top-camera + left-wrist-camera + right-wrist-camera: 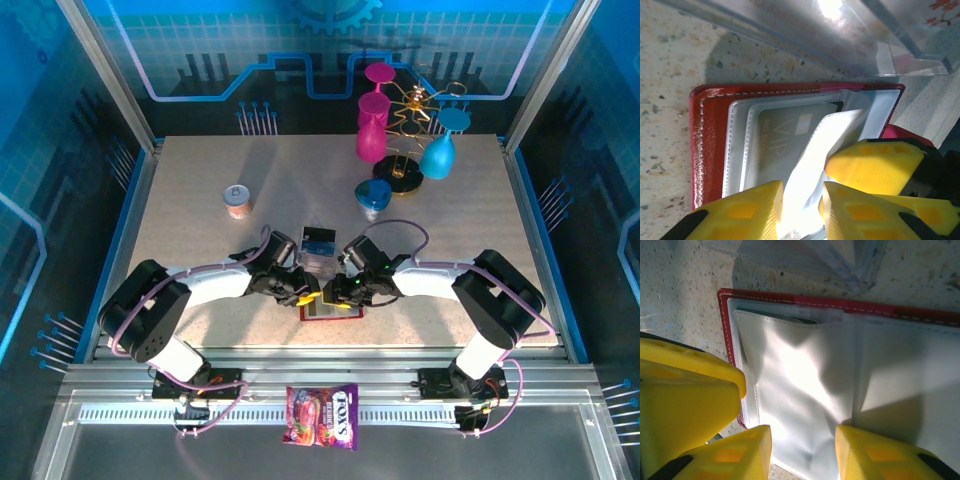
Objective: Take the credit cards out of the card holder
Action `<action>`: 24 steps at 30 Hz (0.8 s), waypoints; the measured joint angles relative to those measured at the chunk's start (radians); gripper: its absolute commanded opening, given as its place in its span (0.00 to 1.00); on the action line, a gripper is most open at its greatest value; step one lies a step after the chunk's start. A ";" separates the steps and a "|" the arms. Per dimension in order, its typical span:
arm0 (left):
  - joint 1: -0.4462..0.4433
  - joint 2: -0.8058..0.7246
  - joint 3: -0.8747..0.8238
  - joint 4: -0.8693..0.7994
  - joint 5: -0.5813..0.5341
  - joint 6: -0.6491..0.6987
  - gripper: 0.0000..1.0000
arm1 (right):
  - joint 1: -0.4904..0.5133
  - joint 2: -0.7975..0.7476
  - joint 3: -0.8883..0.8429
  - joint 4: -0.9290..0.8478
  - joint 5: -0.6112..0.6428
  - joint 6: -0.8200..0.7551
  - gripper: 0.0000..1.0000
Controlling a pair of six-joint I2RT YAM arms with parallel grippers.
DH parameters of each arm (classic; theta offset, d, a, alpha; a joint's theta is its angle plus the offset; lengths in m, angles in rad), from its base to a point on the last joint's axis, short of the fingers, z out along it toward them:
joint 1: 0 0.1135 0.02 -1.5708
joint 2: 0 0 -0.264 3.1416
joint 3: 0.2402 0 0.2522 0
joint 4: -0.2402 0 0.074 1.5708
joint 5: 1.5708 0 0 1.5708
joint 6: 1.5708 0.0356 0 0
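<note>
Card holder [330, 309] lies open and flat on worktop [200, 240] near the front edge, between the two arms, red cover down, clear pockets up. Tray [318, 262] sits just behind it, with blue card [320, 240] at its far end.

Left claw [305, 295] is down on holder's left part. Left wrist view: card holder [710, 140] shows its stitched red border and layered pockets, and a VIP card [790, 132] sits inside a pocket. One clear pocket leaf [810, 165] curls up into left claw [801, 189], whose yellow fingers [745, 210] stand a narrow gap apart. Cannot tell if they pinch it. Another yellow finger [875, 165] rests just right of the leaf. Tray [880, 45] lies just beyond the holder.

Right claw [345, 291] is down on holder's right part, tips close to left claw. Right wrist view: right claw [802, 435] is parted moderately, fingers [880, 455] either side of a wrinkled pocket leaf [805, 390] on card holder [840, 305], holding nothing that can be seen. Tray [840, 260] corner sits above the red edge.

Farther back: can [238, 200], goblet rack [405, 135]. Candy bag [322, 415] lies on front rail
</note>
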 measured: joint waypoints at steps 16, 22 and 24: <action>-0.005 0.027 0.001 0.032 0.018 -0.008 0.25 | -0.008 -0.008 -0.030 0.047 -0.011 0.026 0.40; -0.005 0.027 0.001 0.040 0.023 -0.020 0.25 | -0.012 -0.025 -0.047 0.055 -0.014 0.034 0.40; -0.005 0.027 0.001 0.044 0.024 -0.023 0.25 | -0.012 -0.033 -0.051 0.056 -0.014 0.035 0.40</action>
